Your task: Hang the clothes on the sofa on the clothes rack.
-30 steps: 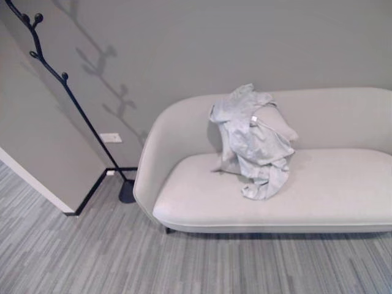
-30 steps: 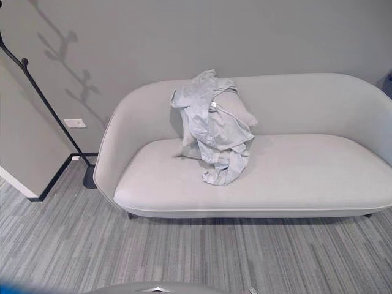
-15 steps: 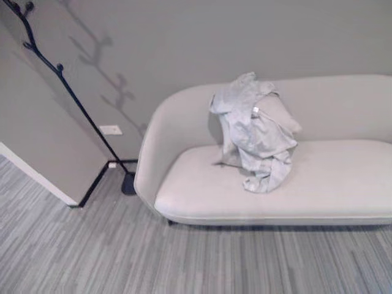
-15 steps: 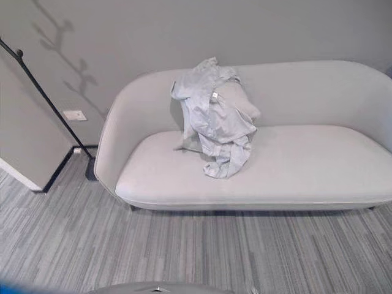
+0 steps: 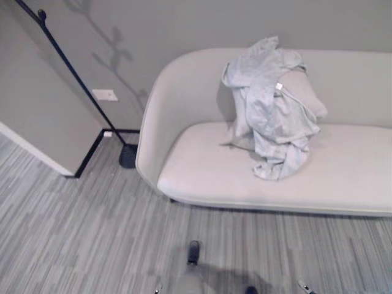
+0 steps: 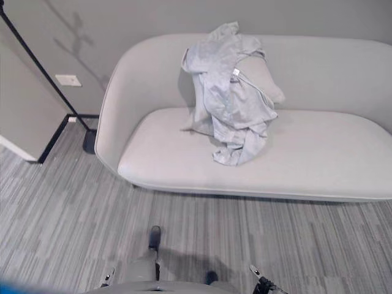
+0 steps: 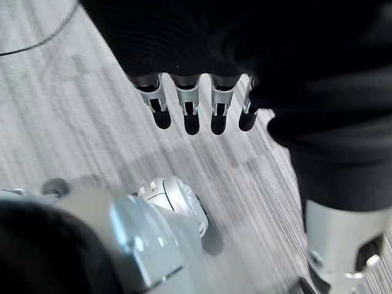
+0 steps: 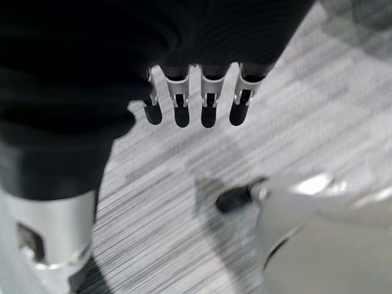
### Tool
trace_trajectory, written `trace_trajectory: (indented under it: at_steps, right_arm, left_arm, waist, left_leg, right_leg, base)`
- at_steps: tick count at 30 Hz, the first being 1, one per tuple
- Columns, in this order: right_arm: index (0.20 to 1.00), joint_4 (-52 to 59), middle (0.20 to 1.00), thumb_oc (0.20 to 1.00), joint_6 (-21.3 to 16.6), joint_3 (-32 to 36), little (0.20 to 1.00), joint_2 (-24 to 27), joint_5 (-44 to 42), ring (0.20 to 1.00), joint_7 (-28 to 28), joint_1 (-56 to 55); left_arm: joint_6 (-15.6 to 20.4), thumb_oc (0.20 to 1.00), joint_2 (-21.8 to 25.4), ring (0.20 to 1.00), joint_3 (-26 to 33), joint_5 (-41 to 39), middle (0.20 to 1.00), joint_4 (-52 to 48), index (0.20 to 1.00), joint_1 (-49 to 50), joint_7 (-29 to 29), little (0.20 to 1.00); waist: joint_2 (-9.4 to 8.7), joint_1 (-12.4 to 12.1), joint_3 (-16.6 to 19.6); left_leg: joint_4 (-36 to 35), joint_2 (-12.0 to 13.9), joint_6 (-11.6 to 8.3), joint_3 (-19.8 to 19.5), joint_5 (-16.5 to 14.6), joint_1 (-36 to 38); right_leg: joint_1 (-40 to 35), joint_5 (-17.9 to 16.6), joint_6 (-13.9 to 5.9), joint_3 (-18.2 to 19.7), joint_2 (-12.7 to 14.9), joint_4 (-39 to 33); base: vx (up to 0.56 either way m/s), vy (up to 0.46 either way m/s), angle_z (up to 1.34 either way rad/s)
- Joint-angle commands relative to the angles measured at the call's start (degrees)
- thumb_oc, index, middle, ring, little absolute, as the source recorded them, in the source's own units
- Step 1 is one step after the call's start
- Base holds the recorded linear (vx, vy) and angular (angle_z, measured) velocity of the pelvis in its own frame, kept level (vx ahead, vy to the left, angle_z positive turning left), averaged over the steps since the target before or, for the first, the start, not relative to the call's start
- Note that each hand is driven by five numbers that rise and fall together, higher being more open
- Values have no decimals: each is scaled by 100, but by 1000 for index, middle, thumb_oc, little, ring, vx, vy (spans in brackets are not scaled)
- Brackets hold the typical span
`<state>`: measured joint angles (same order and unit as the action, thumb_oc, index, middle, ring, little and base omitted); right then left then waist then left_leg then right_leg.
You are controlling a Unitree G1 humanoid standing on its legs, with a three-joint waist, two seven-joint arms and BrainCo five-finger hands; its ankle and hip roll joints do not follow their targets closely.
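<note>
Clothes (image 5: 272,107) lie crumpled on the sofa (image 5: 202,174), rack (image 5: 73,76) beside it.

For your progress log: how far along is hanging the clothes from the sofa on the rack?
Nothing is done yet: the grey garment lies crumpled on the sofa. The left hand and right hand hang open over the floor, holding nothing. Left: grasp it and carry it to the rack.

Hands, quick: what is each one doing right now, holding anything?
Left hand: open, fingers hanging straight over the floor, holding nothing.
Right hand: open, fingers straight over the floor, holding nothing.
</note>
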<state>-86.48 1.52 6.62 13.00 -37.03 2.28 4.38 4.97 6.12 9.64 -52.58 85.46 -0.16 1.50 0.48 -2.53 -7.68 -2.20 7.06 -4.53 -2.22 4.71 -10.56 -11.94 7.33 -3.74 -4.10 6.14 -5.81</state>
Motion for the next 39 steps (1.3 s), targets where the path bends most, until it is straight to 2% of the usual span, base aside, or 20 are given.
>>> trace_trajectory:
  at_steps: [1, 3, 5, 9, 11, 12, 13, 14, 16, 17, 18, 19, 21, 23, 24, 28, 32, 33, 35, 39]
  right_arm:
    - [1000, -225, 1000, 1000, -22, -245, 1000, -293, -286, 1000, -130, 20]
    - [1000, -30, 1000, 1000, -91, -343, 1000, -349, -243, 1000, -122, 111]
    - [1000, 27, 1000, 1000, -109, -347, 1000, -373, -243, 1000, -131, 134]
    - [1000, 185, 1000, 1000, -170, -269, 1000, -364, -265, 1000, -77, 157]
    - [1000, 278, 1000, 1000, -261, -198, 1000, -373, -285, 1000, 61, 178]
    - [1000, 367, 1000, 1000, -373, -170, 1000, -406, -275, 1000, 237, 216]
    - [1000, 542, 1000, 1000, -518, -218, 1000, -477, -122, 1000, 502, 219]
    - [1000, 546, 1000, 1000, -517, -218, 1000, -478, -121, 1000, 505, 219]
    - [1000, 615, 1000, 1000, -591, -245, 1000, -496, -108, 1000, 684, 193]
    - [1000, 615, 1000, 1000, -591, -245, 1000, -496, -108, 1000, 684, 193]
    - [1000, 732, 1000, 1000, -659, -362, 1000, -514, -20, 1000, 813, 206]
    - [1000, 799, 1000, 1000, -690, -430, 1000, -526, 67, 1000, 880, 217]
    - [1000, 894, 1000, 1000, -744, -537, 1000, -568, 57, 1000, 1039, 213]
    - [1000, 961, 1000, 1000, -776, -592, 1000, -578, 98, 1000, 1141, 189]
    - [1000, 1067, 1000, 1000, -821, -693, 1000, -568, 338, 1000, 1331, 161]
    - [1000, 1054, 1000, 1000, -807, -702, 1000, -550, 469, 1000, 1563, 116]
    - [1000, 1492, 1000, 1000, -810, -967, 1000, -437, 1232, 1000, 1957, 84]
    - [1000, 1884, 1000, 1000, -760, -1132, 1000, -298, 1792, 1000, 2096, 46]
    - [1000, 2273, 1000, 1000, -702, -1230, 1000, -149, 2216, 1000, 2167, -17]
    - [1000, 2842, 1000, 1000, -681, -1285, 1000, 25, 2670, 1000, 2262, -124]
  left_arm:
    - [256, 1000, 165, 1000, -263, 522, 1000, -175, 1000, -84, 55, 1000]
    - [242, 1000, 294, 1000, -409, 805, 1000, -255, 1000, -138, 67, 1000]
    - [242, 1000, 342, 1000, -434, 920, 1000, -251, 1000, -169, 71, 1000]
    - [277, 1000, 487, 1000, -370, 969, 1000, -251, 1000, -201, 130, 1000]
    - [296, 1000, 522, 1000, -314, 962, 1000, -258, 1000, -185, 194, 1000]
    - [298, 1000, 519, 1000, -291, 976, 1000, -264, 1000, -153, 261, 1000]
    - [366, 1000, 482, 1000, -333, 999, 1000, -281, 1000, -121, 384, 1000]
    - [365, 1000, 481, 1000, -332, 1000, 1000, -283, 1000, -122, 385, 1000]
    - [417, 1000, 429, 1000, -389, 1012, 1000, -339, 1000, -83, 459, 1000]
    - [417, 1000, 428, 1000, -389, 1012, 1000, -339, 1000, -83, 459, 1000]
    - [427, 1000, 376, 1000, -458, 1022, 1000, -388, 1000, -40, 458, 1000]
    - [418, 1000, 373, 1000, -472, 1039, 1000, -376, 1000, -42, 479, 1000]
    - [464, 1000, 317, 1000, -567, 1000, 1000, -384, 1000, -51, 571, 1000]
    - [506, 1000, 283, 1000, -604, 942, 1000, -392, 1000, -63, 591, 1000]
    - [561, 1000, 245, 1000, -641, 873, 1000, -449, 1000, -88, 634, 1000]
    - [584, 1000, 233, 1000, -643, 907, 1000, -423, 1000, -114, 723, 1000]
    - [646, 1000, 134, 1000, -627, 845, 1000, -546, 1000, -37, 856, 1000]
    - [634, 1000, 91, 1000, -667, 887, 1000, -656, 1000, -10, 837, 1000]
    - [606, 1000, 57, 1000, -669, 908, 1000, -714, 1000, 14, 787, 1000]
    - [560, 1000, 11, 1000, -619, 929, 1000, -724, 1000, 76, 700, 1000]
  waist:
    - [-354, -25, 308]
    - [-444, -14, 302]
    - [-479, -14, 307]
    - [-488, 32, 302]
    - [-389, 49, 249]
    - [-254, 55, 211]
    - [-120, 92, 145]
    - [-117, 96, 149]
    - [-85, 180, 163]
    - [-84, 181, 167]
    - [20, 268, 109]
    - [29, 307, 64]
    - [-33, 443, -88]
    - [-56, 503, -159]
    - [-93, 553, -208]
    - [-155, 556, -120]
    - [-146, 580, 71]
    - [-147, 602, 89]
    - [-151, 619, 114]
    - [-150, 630, 192]
  left_leg:
    - [247, -290, 98, 27, 74, -280]
    - [487, -478, 284, 147, -188, -364]
    - [591, -547, 347, 196, -285, -413]
    - [588, -803, 591, 247, -550, -267]
    - [506, -877, 742, 256, -677, -4]
    - [447, -847, 839, 274, -718, 168]
    - [396, -796, 868, 331, -836, 449]
    - [390, -795, 870, 329, -819, 441]
    - [240, -850, 889, 339, -835, 653]
    - [238, -849, 888, 338, -833, 649]
    - [45, -807, 859, 334, -797, 886]
    - [-7, -822, 837, 305, -766, 953]
    - [-127, -972, 820, 194, -774, 1199]
    - [-185, -1036, 821, 108, -819, 1348]
    - [-185, -1093, 822, 14, -858, 1414]
    - [-253, -1100, 786, -139, -911, 1544]
    - [-280, -946, 687, -229, -989, 1683]
    - [-280, -876, 644, -309, -992, 1721]
    - [-280, -804, 605, -355, -1008, 1755]
    - [-280, -700, 535, -401, -1038, 1802]
  right_leg:
    - [190, -430, -382, 390, 692, 235]
    - [442, -848, -511, 485, 936, 430]
    - [530, -1005, -546, 499, 1015, 497]
    - [871, -1814, -583, 555, 1275, 1097]
    - [1043, -2145, -483, 454, 1421, 1661]
    - [1186, -2268, -373, 228, 1552, 2126]
    - [1233, -2061, -317, -37, 1620, 2325]
    - [1236, -2076, -314, -42, 1618, 2311]
    - [1371, -1716, -283, -78, 1253, 2177]
    - [1375, -1719, -283, -79, 1251, 2174]
    - [1701, -973, -219, -52, 643, 1965]
    - [1792, -903, -240, -22, 447, 1760]
    - [2066, -1069, -337, 241, 44, 1116]
    - [2137, -1253, -395, 498, -137, 789]
    - [2267, -1440, -444, 776, -278, 609]
    - [2046, -1536, -395, 929, -257, 371]
    - [1921, -1469, -299, 901, -303, 449]
    - [1899, -1384, -250, 864, -359, 511]
    - [1852, -1319, -212, 802, -391, 521]
    - [1709, -1245, -174, 682, -420, 428]
  base:
    - [309, 385, -62]
    - [182, 318, -35]
    - [103, 216, -6]
    - [132, 240, 0]
    - [186, 300, -8]
    - [231, 357, -16]
    - [156, 257, -24]
    - [161, 188, -33]
    - [102, 73, -25]
    - [125, 53, -21]
    - [119, 44, -13]
    - [151, 47, -17]
    - [123, 5, -8]
    - [138, -36, 39]
    - [174, -116, 58]
    - [127, -102, 34]
    - [168, -111, 36]
    - [131, -102, -1]
    - [103, -95, 9]
    - [114, -81, 17]
